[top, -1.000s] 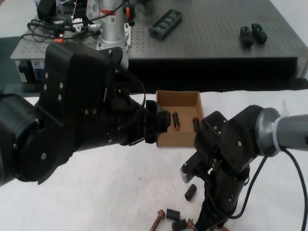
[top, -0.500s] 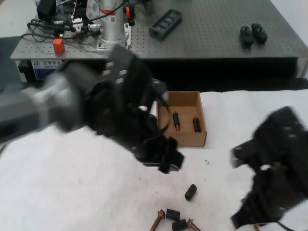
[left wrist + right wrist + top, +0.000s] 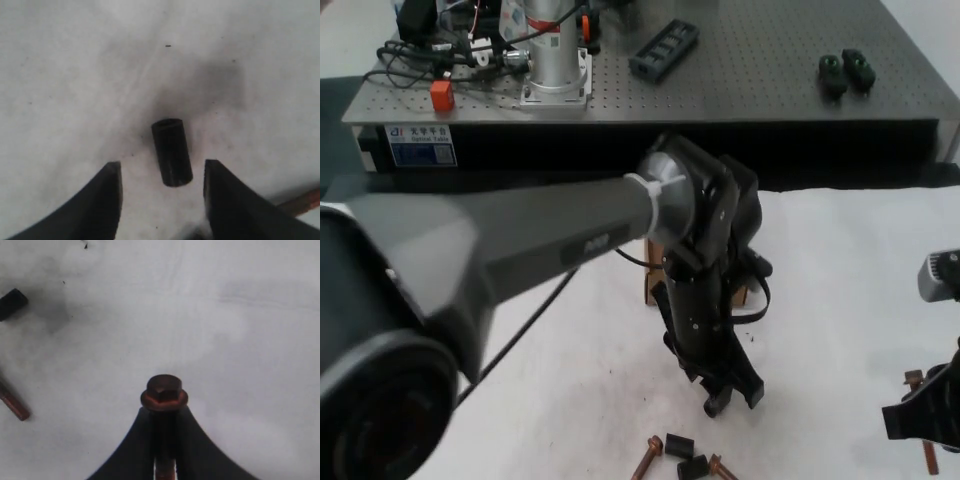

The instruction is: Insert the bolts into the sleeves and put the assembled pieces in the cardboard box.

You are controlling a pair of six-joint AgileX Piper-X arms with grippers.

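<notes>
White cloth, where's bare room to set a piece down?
Bare: the cloth between the left tool and the right tool, and right of the cardboard box. Crowded: the near edge, where loose bolts and sleeves lie by the left tool.

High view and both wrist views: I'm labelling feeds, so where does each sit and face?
High view: behind both arms, looking forward and down over the bench; left arm and right arm show.
Left wrist view: on the left wrist, facing down at a sleeve inside the open left pincer.
Right wrist view: on the right wrist, facing down along the right pincer, shut on a bolt.
Shared: high and left wrist views both show that sleeve.
</notes>
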